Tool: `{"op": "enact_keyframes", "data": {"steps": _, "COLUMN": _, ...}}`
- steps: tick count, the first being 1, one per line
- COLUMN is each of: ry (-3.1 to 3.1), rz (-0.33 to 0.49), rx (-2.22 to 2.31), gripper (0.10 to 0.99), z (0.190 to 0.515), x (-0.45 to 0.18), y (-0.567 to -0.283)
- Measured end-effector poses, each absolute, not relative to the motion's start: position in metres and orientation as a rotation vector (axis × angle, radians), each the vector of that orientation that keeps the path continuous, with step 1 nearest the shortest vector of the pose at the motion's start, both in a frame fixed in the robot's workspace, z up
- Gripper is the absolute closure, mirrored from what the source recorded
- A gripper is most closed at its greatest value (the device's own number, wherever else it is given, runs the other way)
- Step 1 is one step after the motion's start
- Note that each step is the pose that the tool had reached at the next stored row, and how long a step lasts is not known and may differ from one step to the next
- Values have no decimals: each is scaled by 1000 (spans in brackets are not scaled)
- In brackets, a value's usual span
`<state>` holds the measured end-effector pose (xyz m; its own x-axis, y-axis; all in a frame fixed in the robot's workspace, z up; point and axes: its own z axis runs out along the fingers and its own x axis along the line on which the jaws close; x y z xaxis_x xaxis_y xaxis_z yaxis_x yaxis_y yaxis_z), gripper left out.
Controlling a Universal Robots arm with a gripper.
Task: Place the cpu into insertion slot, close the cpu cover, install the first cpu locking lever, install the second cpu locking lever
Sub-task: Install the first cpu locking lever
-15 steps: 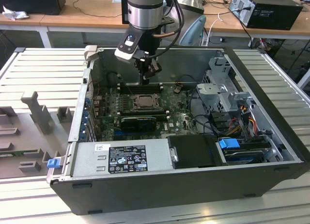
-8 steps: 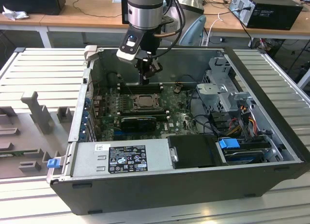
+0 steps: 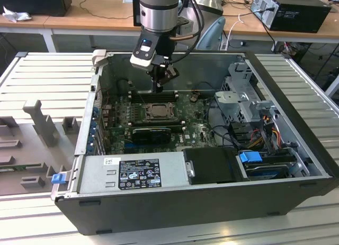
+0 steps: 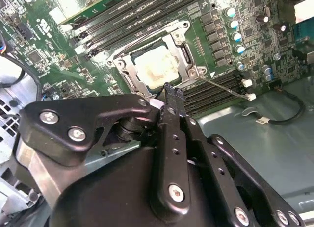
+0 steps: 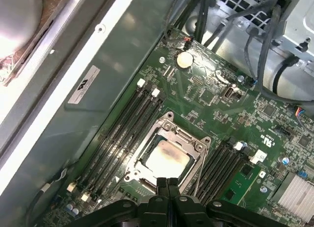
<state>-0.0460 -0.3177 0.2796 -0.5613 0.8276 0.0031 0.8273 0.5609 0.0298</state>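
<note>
The cpu (image 4: 156, 70) (image 5: 167, 158) lies flat in the insertion slot, its pale face smudged in the middle. The cpu cover (image 4: 185, 53) (image 5: 184, 135), a grey metal frame, lies down around it. A thin lever rod (image 4: 225, 88) sticks out from one socket corner over the memory slots. Another rod (image 4: 147, 40) runs along the opposite side of the frame. My gripper (image 3: 158, 88) (image 4: 171, 89) (image 5: 167, 182) hangs just above the socket's edge, shut with nothing between its fingers. In the exterior view the socket (image 3: 157, 111) sits right below it.
Black memory slots (image 5: 122, 134) flank the socket on both sides. A black graphics card (image 3: 151, 133), the grey power supply (image 3: 132, 173), a drive cage (image 3: 246, 99) and loose cables (image 3: 249, 134) crowd the open case. The case's walls (image 3: 175, 62) rise all around.
</note>
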Motion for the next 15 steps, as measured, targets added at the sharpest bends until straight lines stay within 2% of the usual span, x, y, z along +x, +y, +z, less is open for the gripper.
{"op": "enact_keyframes", "data": {"steps": 15, "ry": 2940, "rz": 45, "rx": 1086, "gripper": 980, "z": 280, "x": -46, "y": -318}}
